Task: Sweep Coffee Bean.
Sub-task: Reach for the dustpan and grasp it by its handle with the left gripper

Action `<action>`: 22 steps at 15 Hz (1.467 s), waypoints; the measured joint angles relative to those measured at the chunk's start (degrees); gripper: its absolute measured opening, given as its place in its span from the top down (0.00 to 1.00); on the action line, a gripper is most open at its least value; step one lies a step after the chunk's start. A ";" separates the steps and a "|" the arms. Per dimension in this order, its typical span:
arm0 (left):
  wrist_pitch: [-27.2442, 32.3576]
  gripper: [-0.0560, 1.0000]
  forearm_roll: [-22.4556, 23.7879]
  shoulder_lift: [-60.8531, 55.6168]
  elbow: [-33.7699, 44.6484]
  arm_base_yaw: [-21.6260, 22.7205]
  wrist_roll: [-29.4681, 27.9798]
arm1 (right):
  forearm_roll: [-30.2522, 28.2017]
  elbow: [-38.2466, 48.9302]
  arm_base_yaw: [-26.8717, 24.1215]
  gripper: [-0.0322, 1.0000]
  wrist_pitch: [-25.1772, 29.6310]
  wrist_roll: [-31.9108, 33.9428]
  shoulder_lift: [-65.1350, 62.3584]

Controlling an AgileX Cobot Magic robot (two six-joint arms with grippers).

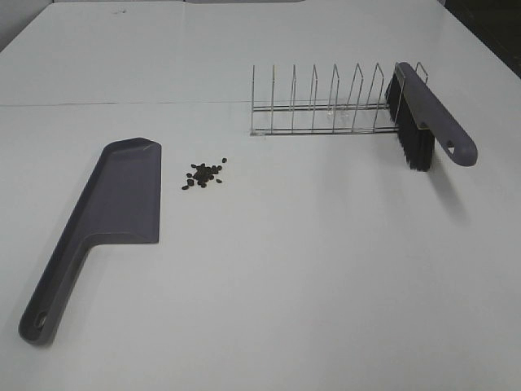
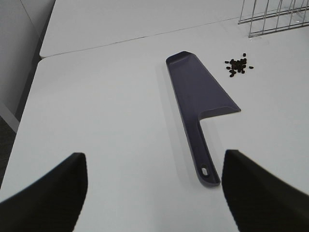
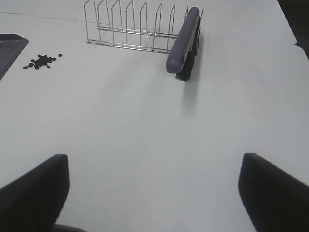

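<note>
While both my arms hang back from the work, my left gripper (image 2: 152, 162) stands partly open with nothing between its fingers, and my right gripper (image 3: 153, 159) is spread wider and just as empty. Neither touches anything on the white table (image 1: 326, 285).

I place everything from the wire rack (image 1: 317, 106), which stands upright on the table with its row of thin dividers. At one end of the rack the brush (image 1: 423, 114) is lodged among the last wires. Its black bristles point down toward the table, and its grey handle sticks out past the rack on the side facing me.

Off the rack's other end, on my side of it and a little beyond its corner, the coffee bean (image 1: 204, 174) heap lies as a small loose cluster of dark ovals. A few strays sit at its edge. The beans rest on bare table, apart from the rack.

Farther from the rack than the beans lies the grey dustpan (image 1: 122, 195), flat on the table. Its wide blade is near the beans without touching them, and its long handle runs away from the rack.

My left wrist camera looks down on the dustpan's handle; my right one faces the brush.
</note>
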 joint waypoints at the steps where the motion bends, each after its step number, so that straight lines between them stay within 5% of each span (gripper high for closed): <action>1: 0.00 0.27 0.00 0.00 0.00 0.00 0.00 | 0.00 0.00 0.00 0.19 0.00 0.00 0.00; 22: 0.00 0.27 0.00 0.00 0.00 0.00 0.00 | 0.00 0.00 0.00 0.19 0.00 0.00 0.00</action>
